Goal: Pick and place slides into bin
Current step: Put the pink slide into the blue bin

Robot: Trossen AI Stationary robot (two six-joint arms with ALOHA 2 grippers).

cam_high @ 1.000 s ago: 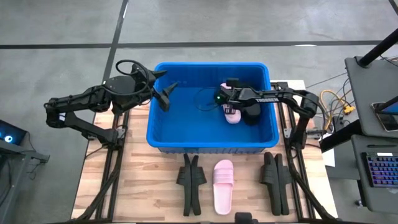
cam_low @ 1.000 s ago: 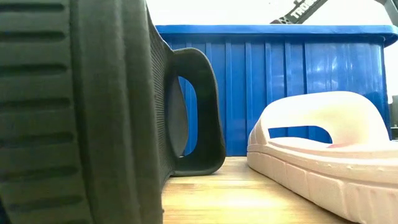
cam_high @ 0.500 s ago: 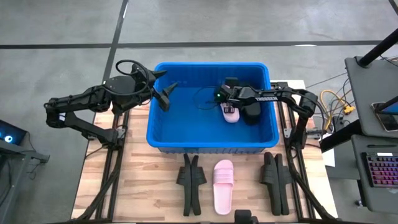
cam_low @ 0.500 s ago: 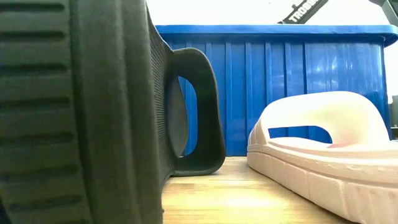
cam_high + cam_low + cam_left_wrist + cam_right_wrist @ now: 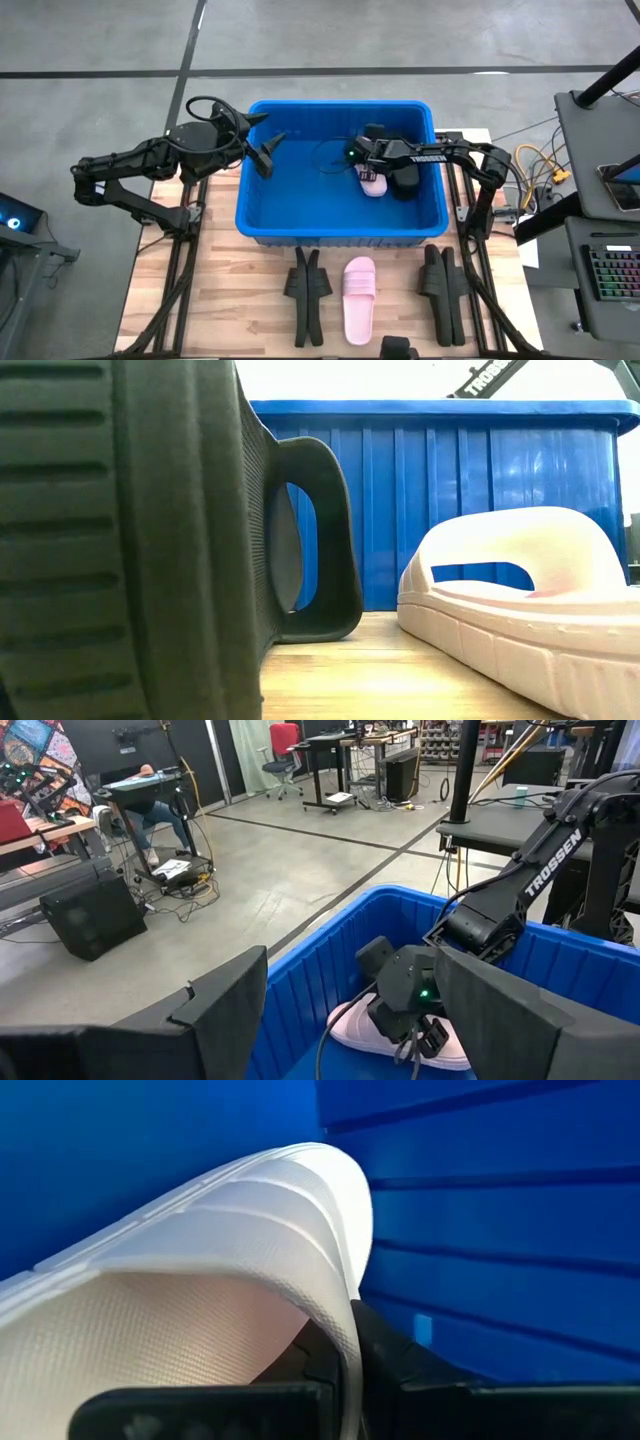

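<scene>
A: Right gripper (image 5: pixel 368 176) jaws are clenched on a pink slide (image 5: pixel 374 184), held low inside the bin (image 5: pixel 262 205). Left gripper (image 5: pixel 270 158) jaws are released, parked over the bin's left rim.

B: Placing step judged in hand; release and lift-out are called for next.

A: A black slide (image 5: pixel 405 181) is seen in the bin too. Another pink slide (image 5: pixel 359 297) and black pairs (image 5: pixel 306 290) are left on the counter (image 5: pixel 230 300).

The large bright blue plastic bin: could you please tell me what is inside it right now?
Inside the bin: one light pink rubber slide, held by the right gripper, with a black slide beside it. Anything beneath the arm is hidden.
</scene>
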